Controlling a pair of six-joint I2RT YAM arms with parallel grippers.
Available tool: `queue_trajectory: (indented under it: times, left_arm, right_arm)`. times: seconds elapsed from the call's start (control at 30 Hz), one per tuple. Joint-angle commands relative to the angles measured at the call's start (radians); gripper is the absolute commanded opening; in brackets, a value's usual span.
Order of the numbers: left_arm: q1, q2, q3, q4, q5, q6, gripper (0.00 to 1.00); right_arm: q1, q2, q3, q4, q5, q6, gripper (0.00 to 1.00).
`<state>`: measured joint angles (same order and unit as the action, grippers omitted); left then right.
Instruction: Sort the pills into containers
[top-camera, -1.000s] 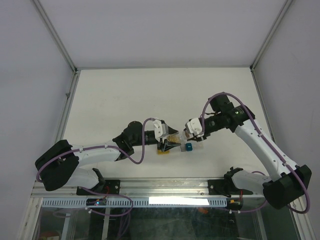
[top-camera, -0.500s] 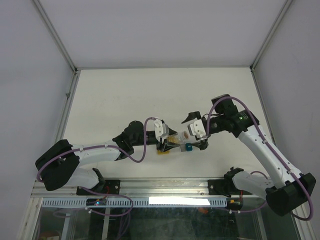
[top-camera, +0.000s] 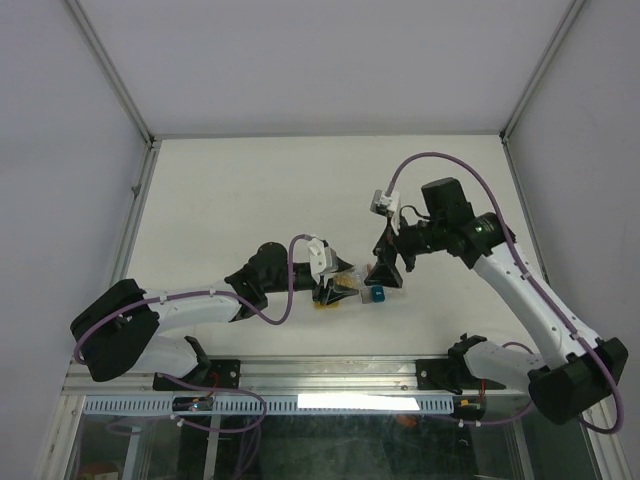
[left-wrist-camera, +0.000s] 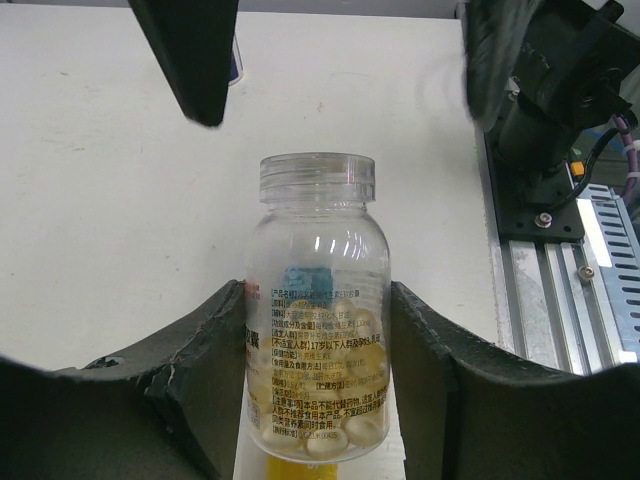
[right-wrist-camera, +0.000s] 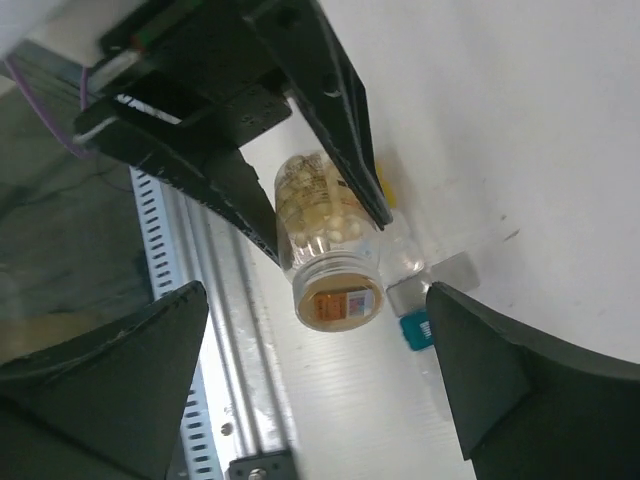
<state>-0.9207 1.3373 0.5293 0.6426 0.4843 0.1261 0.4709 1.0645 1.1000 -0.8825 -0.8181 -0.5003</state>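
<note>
A second ago the right claw (top-camera: 386, 274) was closed in at the mouth end of the bottle (left-wrist-camera: 316, 250). Now it has drawn back and tipped downward, and its fingers have sprung wide apart. From its own camera the two dark fingers stand far out to either side with nothing between them, and the bottle sits beyond their tips, untouched. The left claw (left-wrist-camera: 312, 330) has not shifted. Its fingers stay pressed against both sides of the clear bottle, holding it by the lower body with the threaded neck sticking out past the fingertips towards the right claw. The pills (left-wrist-camera: 352, 352) are a pale yellowish heap inside the bottle, right between the left claw's fingers. I cannot tell whether the tan disc at the bottle's mouth is a seal or the bottom seen through it. The pill-box cells (right-wrist-camera: 405, 296) lie on the table (top-camera: 250, 190) just under the left claw's fingertips, with the teal cell (right-wrist-camera: 416, 328) at the end nearest the right claw and a bit of yellow showing beneath the bottle.
</note>
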Motion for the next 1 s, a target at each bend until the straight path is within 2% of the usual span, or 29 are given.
queue_trajectory:
  times: [0.0,0.17,0.37,0.57,0.83,0.97]
  left_arm:
    - [0.013,-0.033,0.000,0.054,0.017,-0.008,0.00]
    - [0.012,-0.040,-0.005,0.060,0.019,-0.017,0.00]
    - [0.013,-0.041,-0.006,0.059,0.014,-0.013,0.00]
    - [0.013,-0.039,-0.005,0.062,0.010,-0.012,0.00]
    - [0.012,-0.049,-0.008,0.061,0.005,-0.011,0.00]
    - [0.012,-0.051,-0.008,0.060,0.002,-0.011,0.00]
  right_arm:
    - [-0.007,0.064,0.032,-0.012,0.035,0.298,0.93]
    - [-0.007,0.117,0.016,0.017,0.016,0.349,0.90]
    - [-0.007,0.138,0.023,-0.001,-0.011,0.344,0.76]
    - [-0.006,0.148,0.011,-0.012,-0.025,0.334,0.67]
    - [0.008,0.166,0.008,-0.025,-0.025,0.326,0.66]
    - [0.012,0.164,0.009,-0.035,-0.035,0.316,0.61]
